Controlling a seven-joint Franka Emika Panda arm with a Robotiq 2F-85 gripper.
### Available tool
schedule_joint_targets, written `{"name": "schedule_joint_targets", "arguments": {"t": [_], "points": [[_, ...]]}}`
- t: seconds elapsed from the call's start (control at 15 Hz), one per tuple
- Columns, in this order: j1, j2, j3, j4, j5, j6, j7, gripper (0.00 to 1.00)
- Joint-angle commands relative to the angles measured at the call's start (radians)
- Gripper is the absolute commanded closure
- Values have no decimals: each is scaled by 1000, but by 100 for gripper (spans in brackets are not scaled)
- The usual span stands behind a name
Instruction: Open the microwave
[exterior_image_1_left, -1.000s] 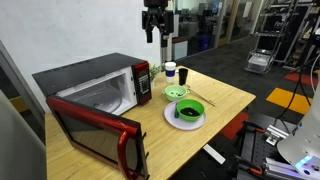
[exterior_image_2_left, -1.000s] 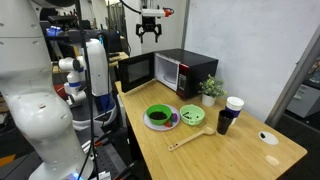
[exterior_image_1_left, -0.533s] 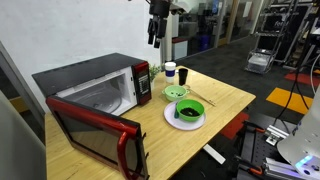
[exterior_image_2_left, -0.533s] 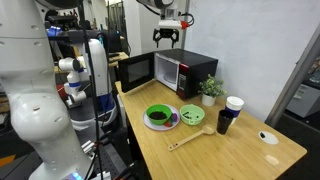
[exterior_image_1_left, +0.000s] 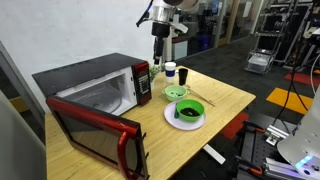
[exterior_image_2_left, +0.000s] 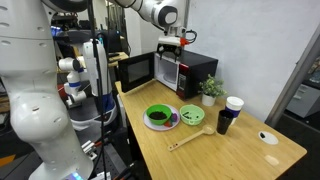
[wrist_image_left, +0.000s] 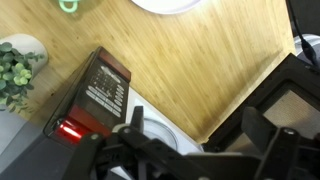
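Observation:
The red microwave (exterior_image_1_left: 95, 85) with a black top stands at the back of the wooden table (exterior_image_1_left: 225, 100). Its red-framed door (exterior_image_1_left: 95, 135) hangs wide open and the white interior shows. Another exterior view shows the body (exterior_image_2_left: 195, 70) and the open door (exterior_image_2_left: 135, 70). My gripper (exterior_image_1_left: 160, 42) hovers above the microwave's control-panel end, open and empty, also seen in an exterior view (exterior_image_2_left: 173, 45). In the wrist view the gripper (wrist_image_left: 195, 135) looks down on the control panel (wrist_image_left: 105, 95), the glass turntable (wrist_image_left: 160, 135) and the open door (wrist_image_left: 285, 100).
A dark-filled green bowl on a white plate (exterior_image_1_left: 188, 112), a smaller green bowl (exterior_image_1_left: 176, 93), a wooden spoon (exterior_image_2_left: 185, 140), a black cup (exterior_image_2_left: 224, 122), a white cup (exterior_image_2_left: 235, 104) and a potted plant (exterior_image_2_left: 211, 90) stand beside the microwave. A white robot body (exterior_image_2_left: 40, 100) stands near the table.
My gripper has come down from high up and moved over the microwave's control-panel end. The door stays open throughout.

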Motion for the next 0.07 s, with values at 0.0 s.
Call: {"name": "schedule_joint_targets", "arguments": {"t": [0.0], "points": [[-9, 5, 14, -3, -7, -1, 11, 0]]}}
